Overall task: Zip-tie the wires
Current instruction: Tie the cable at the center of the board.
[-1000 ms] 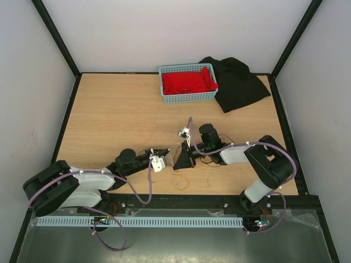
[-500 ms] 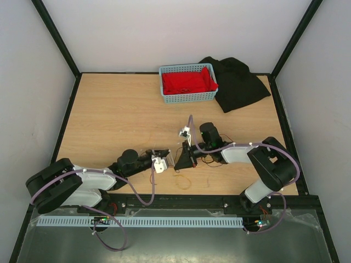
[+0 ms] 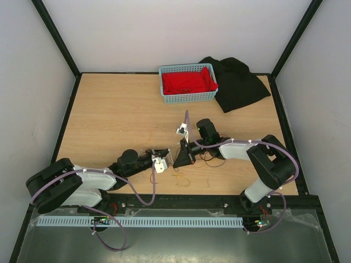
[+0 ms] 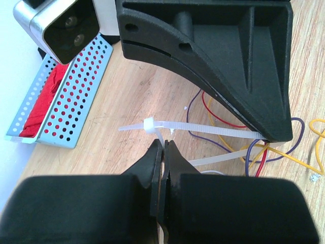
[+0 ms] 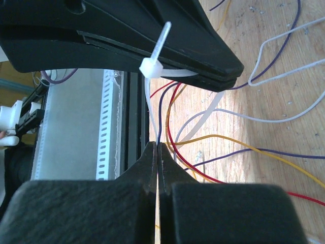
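Two grippers are meeting low over the near middle of the table (image 3: 109, 115), tip to tip, and both are holding the one zip tie (image 4: 203, 129) between them. The left gripper (image 4: 162, 150) is pressing its two fingers together, with no gap showing, on a length of the whitish strip just below the tie's square head. The right gripper (image 5: 157, 150) is also pinching its two fingers tight on the strip, and one purple strand is running into the same pinch. The tie's short free end is sticking up out of the head, and the strip is running from the head to the right gripper's tip.

The wires (image 4: 254, 152) are lying loose on the wood under and just right of the grippers. They are showing in four colours: red, purple, yellow and whitish. An exact strand count cannot be made, since they are crossing and curling over one another. Some of them are passing inside the bend of the strip; whether all of them are cannot be told.

At the far edge one pale blue perforated basket (image 3: 189, 97) is sitting with one red cloth (image 3: 186, 82) in it. One black cloth (image 3: 241, 82) is lying just beside it on the right.
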